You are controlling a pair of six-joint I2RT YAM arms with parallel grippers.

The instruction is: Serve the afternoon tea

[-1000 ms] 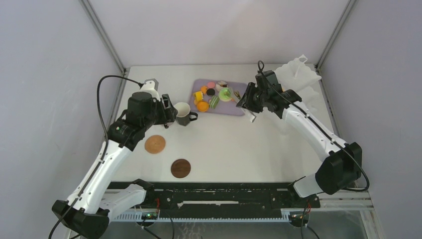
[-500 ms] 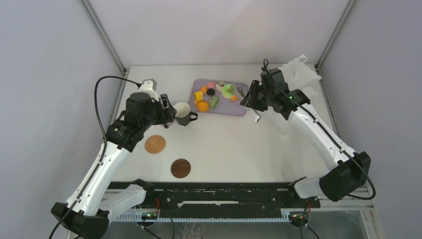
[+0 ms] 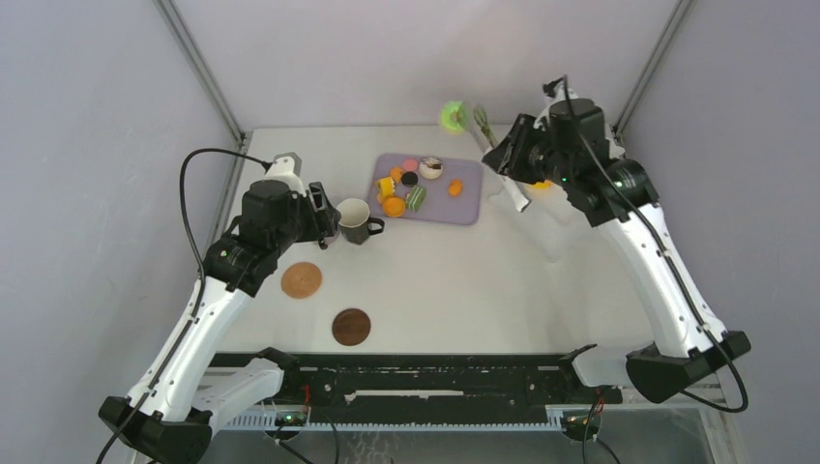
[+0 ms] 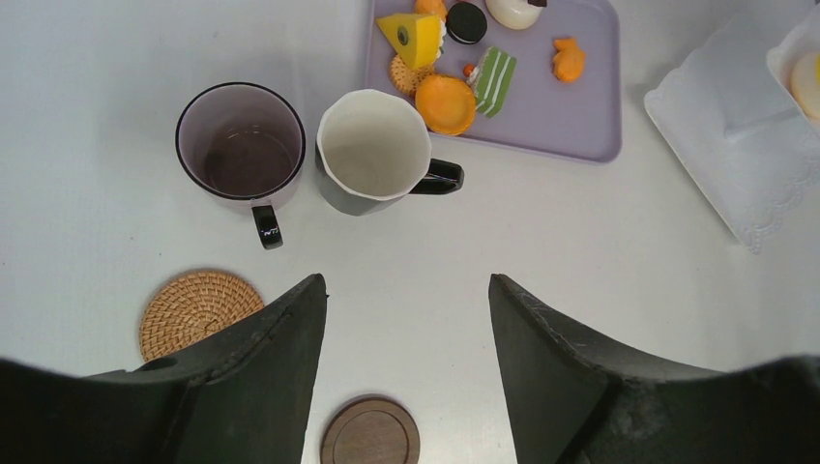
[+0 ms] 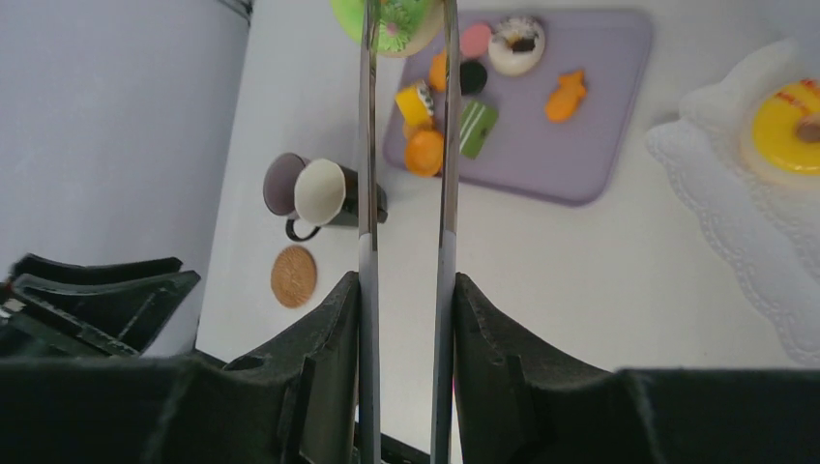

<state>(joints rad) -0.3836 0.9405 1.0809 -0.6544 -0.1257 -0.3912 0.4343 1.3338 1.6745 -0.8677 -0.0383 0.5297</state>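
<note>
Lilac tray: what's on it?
A yellow wedge, black cookie, white doughnut, pink macaron, green slice, orange tart and a small orange piece. A biscuit lies partly hidden under the wedge.

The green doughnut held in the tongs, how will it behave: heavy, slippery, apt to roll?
Probably light: the thin tongs hold the green doughnut in the air without bending. It may slip, since only two narrow tips pinch its rounded sides. Being round, it could roll if dropped.
</note>
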